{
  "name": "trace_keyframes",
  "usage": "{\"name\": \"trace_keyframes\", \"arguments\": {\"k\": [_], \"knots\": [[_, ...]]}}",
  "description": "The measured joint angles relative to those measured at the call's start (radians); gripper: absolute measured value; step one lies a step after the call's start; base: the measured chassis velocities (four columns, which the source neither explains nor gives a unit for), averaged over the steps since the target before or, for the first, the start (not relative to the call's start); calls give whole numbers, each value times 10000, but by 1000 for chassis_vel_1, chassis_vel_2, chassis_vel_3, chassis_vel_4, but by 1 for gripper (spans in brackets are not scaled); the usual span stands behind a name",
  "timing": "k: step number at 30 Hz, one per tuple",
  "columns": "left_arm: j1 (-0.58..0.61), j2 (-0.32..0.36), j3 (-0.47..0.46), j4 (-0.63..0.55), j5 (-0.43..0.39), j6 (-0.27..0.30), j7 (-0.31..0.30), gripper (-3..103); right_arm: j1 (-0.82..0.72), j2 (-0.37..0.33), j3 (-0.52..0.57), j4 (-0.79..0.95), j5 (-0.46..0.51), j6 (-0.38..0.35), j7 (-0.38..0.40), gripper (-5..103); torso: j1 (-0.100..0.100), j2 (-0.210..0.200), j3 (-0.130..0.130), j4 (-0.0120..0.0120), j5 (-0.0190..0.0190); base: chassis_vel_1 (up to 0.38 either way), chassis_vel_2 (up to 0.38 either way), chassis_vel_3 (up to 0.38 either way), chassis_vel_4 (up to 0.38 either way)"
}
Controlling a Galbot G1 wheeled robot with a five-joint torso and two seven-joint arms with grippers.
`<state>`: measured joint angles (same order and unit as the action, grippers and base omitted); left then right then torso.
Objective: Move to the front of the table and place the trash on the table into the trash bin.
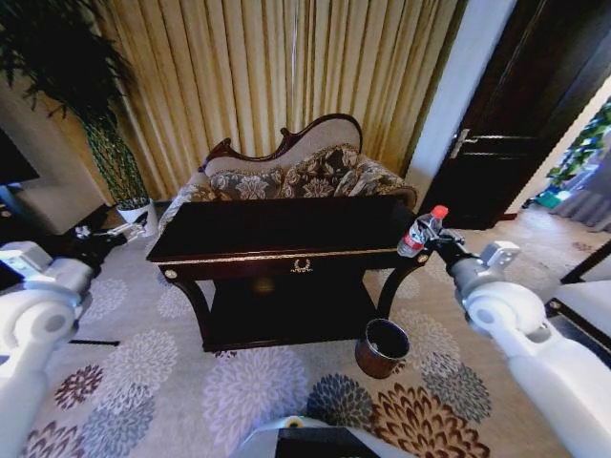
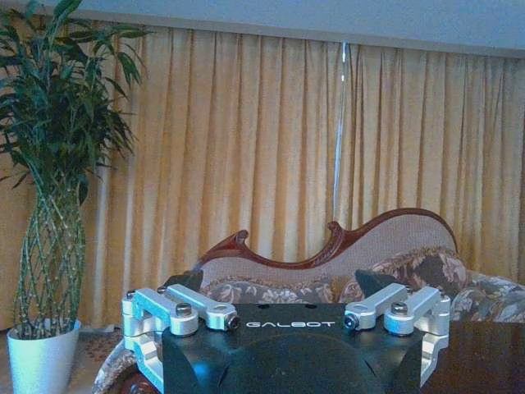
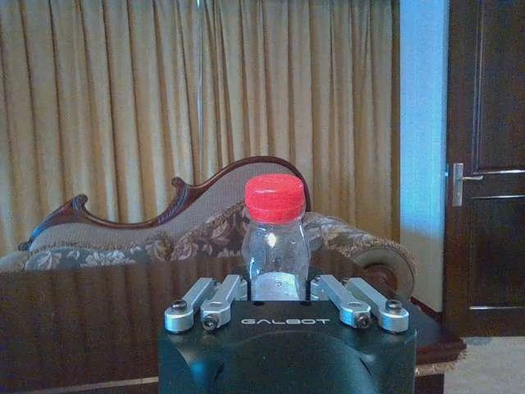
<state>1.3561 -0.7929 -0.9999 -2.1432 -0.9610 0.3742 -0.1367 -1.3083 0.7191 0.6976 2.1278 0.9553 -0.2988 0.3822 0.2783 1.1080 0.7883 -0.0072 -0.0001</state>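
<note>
The right gripper (image 1: 431,239) is closed around a small clear plastic water bottle with a red cap (image 1: 422,232) — in the right wrist view the bottle (image 3: 276,246) stands upright between the linkages, cap up, its long axis close to vertical. The gripper holds it in the air just off the right front corner of the large dark glossy wooden table with gold trim (image 1: 286,229), well above tabletop height.

What the coming move turns on is this: the small round reddish-brown bucket-like trash bin (image 1: 382,347) sits on the patterned carpet beside the table's right front leg, below the bottle and a little toward the robot's left — so the carry looks short, mostly downward and slightly inward. The right arm is plainly the nearer one.

The left gripper (image 1: 116,232) hangs out beyond the table's left end, well apart from the bin; its fingers (image 2: 184,281) stand wide apart with nothing between them.
</note>
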Motion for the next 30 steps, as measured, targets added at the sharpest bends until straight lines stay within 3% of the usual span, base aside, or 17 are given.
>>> {"name": "trace_keyframes", "arguments": {"k": [5,13,25,30], "knots": [[55,-268,135,0,586,-161,62,100,-324,423,-185,-285,-573,140,-229,28,1,0,0,0,1,0,0,0,0],[206,-586,105,-43,865,-246,94,100,-503,1116,-611,-944,-1343,359,-640,28,0,0,0,1,-1,0,0,0,0],[225,-506,47,-171,829,-230,90,100,104,2252,-2133,-4048,-3444,1551,-1471,28,0,0,0,0,0,0,0,0,0],[290,-476,-50,-163,809,-229,92,100,502,2499,-2485,-5030,-3855,1957,-1597,28,0,0,0,0,0,0,0,0,0]]}}
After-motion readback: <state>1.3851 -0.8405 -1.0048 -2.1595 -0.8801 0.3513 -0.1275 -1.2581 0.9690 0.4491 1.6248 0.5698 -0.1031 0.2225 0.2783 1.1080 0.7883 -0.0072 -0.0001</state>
